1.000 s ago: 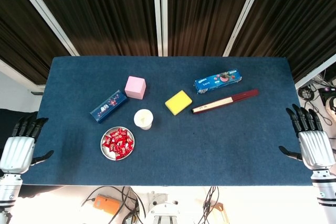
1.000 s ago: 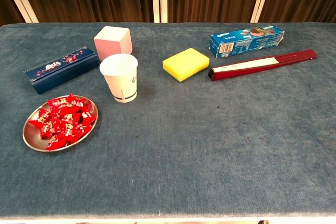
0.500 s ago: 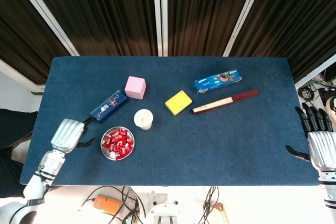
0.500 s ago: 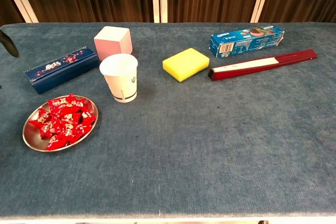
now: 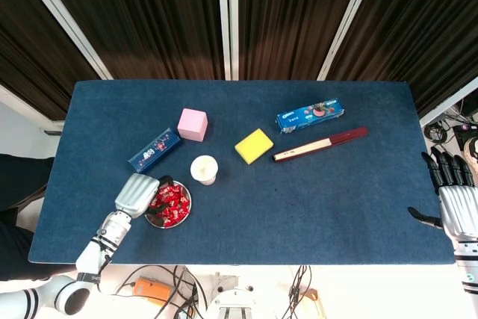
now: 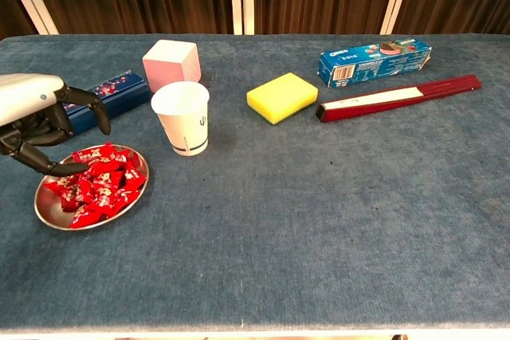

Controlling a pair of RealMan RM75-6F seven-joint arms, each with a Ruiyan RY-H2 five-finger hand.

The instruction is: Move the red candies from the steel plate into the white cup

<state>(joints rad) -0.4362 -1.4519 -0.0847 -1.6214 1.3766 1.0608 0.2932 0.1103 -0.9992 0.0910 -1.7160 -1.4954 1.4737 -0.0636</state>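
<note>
The surface [image 5: 314, 199] is covered in dark blue cloth. On it, at the left, sits a steel plate [image 5: 151, 220] of red candies [image 5: 171, 201], with a white cup [image 5: 204, 169] near it. Behind these lie a blue box [image 5: 154, 150] and a pink cube [image 5: 192, 124]. Toward the right are a yellow sponge [image 5: 254, 146], a cookie box [image 5: 310, 116] and a long red case [image 5: 321, 143].

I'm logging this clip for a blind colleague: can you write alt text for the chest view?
The robot's left hand hovers over the steel plate of red candies at the table's left, fingers curled down, apparently holding nothing. The white cup stands upright just right of the plate, with a pink cube behind it.
</note>
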